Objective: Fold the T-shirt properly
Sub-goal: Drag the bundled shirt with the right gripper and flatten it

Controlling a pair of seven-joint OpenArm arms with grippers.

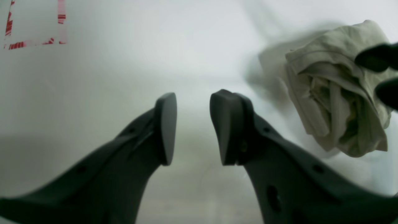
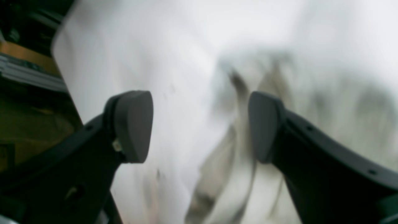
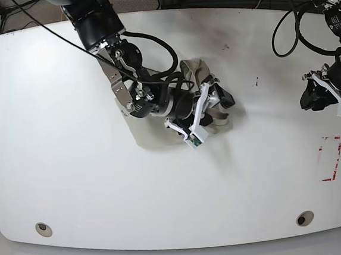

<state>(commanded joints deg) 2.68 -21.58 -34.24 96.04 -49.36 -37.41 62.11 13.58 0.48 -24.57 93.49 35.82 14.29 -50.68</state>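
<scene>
The T-shirt (image 3: 194, 71) lies crumpled in a small beige heap near the middle of the white table (image 3: 70, 142). My right gripper (image 3: 225, 100) is over the heap's right side, open. In the right wrist view the right gripper (image 2: 200, 127) shows wide-apart fingers with blurred T-shirt (image 2: 326, 109) cloth beneath them. The left gripper (image 3: 307, 95) hovers over bare table far to the right of the heap, open and holding nothing. In its wrist view the left gripper (image 1: 194, 127) stands empty, with the bunched T-shirt (image 1: 329, 93) at the right and the other arm's dark fingertips (image 1: 377, 57) on it.
A red-marked rectangle (image 3: 330, 159) is taped on the table at the right, also in the left wrist view as the red rectangle (image 1: 34, 26). Black cables (image 3: 281, 28) run along the back edge. Two round holes (image 3: 43, 229) sit near the front edge.
</scene>
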